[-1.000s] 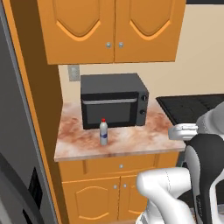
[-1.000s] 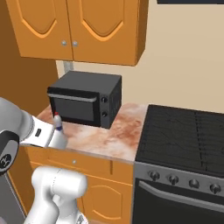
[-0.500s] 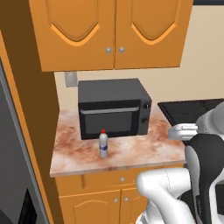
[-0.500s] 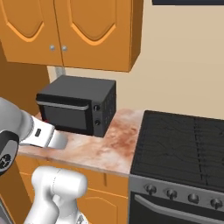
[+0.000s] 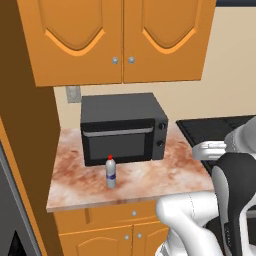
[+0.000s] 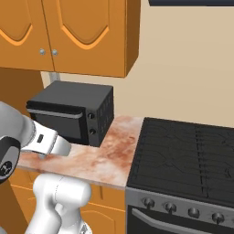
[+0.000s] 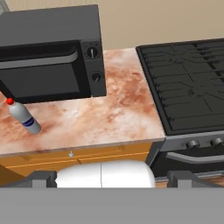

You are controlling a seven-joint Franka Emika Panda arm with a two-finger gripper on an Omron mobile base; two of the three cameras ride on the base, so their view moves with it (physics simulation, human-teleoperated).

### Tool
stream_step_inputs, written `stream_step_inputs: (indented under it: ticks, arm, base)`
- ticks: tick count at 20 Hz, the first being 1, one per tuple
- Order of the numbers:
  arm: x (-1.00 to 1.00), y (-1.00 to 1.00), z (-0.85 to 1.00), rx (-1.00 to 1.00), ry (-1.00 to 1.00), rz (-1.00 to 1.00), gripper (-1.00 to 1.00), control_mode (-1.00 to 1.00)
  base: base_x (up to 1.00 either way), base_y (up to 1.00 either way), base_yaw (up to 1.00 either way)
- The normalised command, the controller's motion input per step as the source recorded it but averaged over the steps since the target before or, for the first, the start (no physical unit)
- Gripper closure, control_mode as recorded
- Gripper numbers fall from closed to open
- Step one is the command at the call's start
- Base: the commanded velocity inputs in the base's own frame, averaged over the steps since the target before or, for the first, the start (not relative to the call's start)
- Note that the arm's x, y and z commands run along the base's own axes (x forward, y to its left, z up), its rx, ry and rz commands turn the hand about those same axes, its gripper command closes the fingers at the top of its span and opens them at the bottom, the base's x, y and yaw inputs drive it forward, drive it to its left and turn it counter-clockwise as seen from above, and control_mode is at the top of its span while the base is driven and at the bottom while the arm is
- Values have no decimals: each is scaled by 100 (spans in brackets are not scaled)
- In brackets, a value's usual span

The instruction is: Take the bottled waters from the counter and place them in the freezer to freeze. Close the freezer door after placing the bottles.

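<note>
Pink marbled counter (image 5: pixel 150 177) carries microwave (image 5: pixel 122 127), red-capped bottle (image 5: pixel 110 171); claw (image 7: pixel 105 186) spread wide, empty.

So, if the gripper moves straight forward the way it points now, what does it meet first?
Probably the counter, its bare marbled top to the right of the microwave. The red-capped bottle stands well off that line. Depth is unclear, so this is a guess.

With the base rolling right, the microwave (image 5: pixel 123 127) and red-capped bottle (image 5: pixel 110 172) on the counter (image 5: pixel 75 182) slide left across both base views, the stove (image 6: pixel 183 155) fills more frame, and the grey refrigerator door (image 5: pixel 7 210) slips toward the edge.
</note>
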Motion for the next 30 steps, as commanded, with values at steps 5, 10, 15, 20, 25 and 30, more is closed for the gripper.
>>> stream_step_inputs:
  ticks: [5, 10, 15, 20, 25, 30]
  arm:
    - [0, 0, 0, 0, 0, 0, -100, 100]
    - [0, 0, 0, 0, 0, 0, -100, 100]
    - [0, 0, 0, 0, 0, 0, -100, 100]
    - [0, 0, 0, 0, 0, 0, -100, 100]
    - [0, 48, -5, -1, -10, -1, -100, -100]
    - [1, 83, -17, -2, -16, -2, -100, -100]
  base:
    - [0, -27, -10]
    - [0, -2, -2]
    - [0, 0, 0]
    - [0, 0, 0]
    - [0, 0, 0]
    - [0, 0, 0]
